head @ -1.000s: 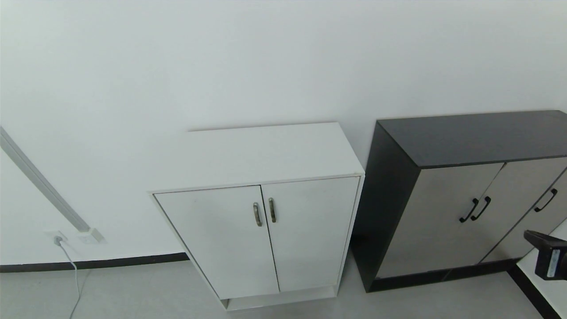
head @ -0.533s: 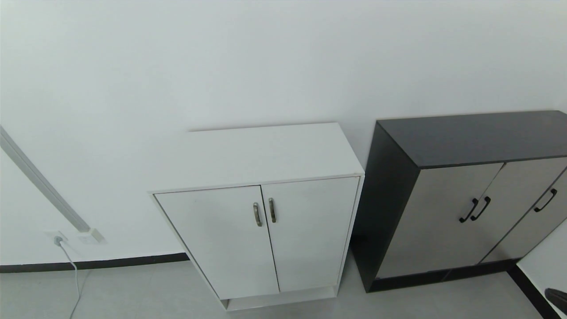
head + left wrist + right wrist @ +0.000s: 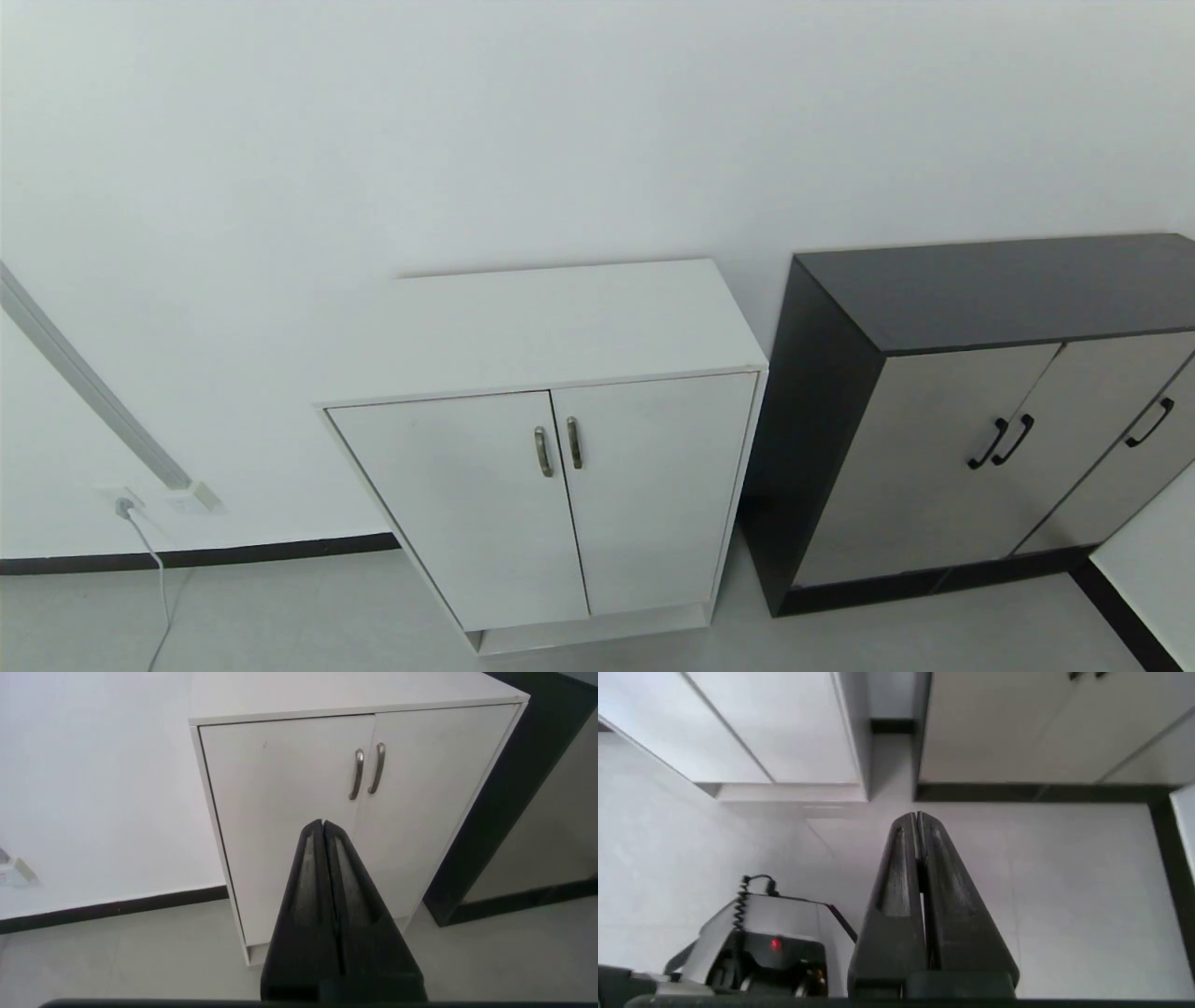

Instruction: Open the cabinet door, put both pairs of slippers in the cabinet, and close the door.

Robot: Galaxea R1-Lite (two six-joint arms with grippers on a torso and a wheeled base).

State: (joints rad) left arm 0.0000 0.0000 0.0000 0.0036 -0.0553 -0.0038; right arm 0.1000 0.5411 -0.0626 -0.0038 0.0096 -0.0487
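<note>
A white two-door cabinet (image 3: 551, 467) stands against the wall with both doors closed; two metal handles (image 3: 557, 446) meet at the centre. In the left wrist view my left gripper (image 3: 323, 826) is shut and empty, held in front of the white cabinet (image 3: 308, 793) below its handles (image 3: 366, 771). My right gripper (image 3: 920, 821) is shut and empty above the grey floor, near the gap between the white cabinet's base (image 3: 775, 756) and the dark cabinet (image 3: 1036, 737).
A black cabinet (image 3: 980, 401) with grey doors and black handles stands right of the white one. A wall socket with a cable (image 3: 126, 509) and a slanted conduit sit at the left. Grey floor (image 3: 308, 625) lies open in front.
The dark arm part at the head view's right edge dropped lower and has left the picture. The cabinets have not moved.
</note>
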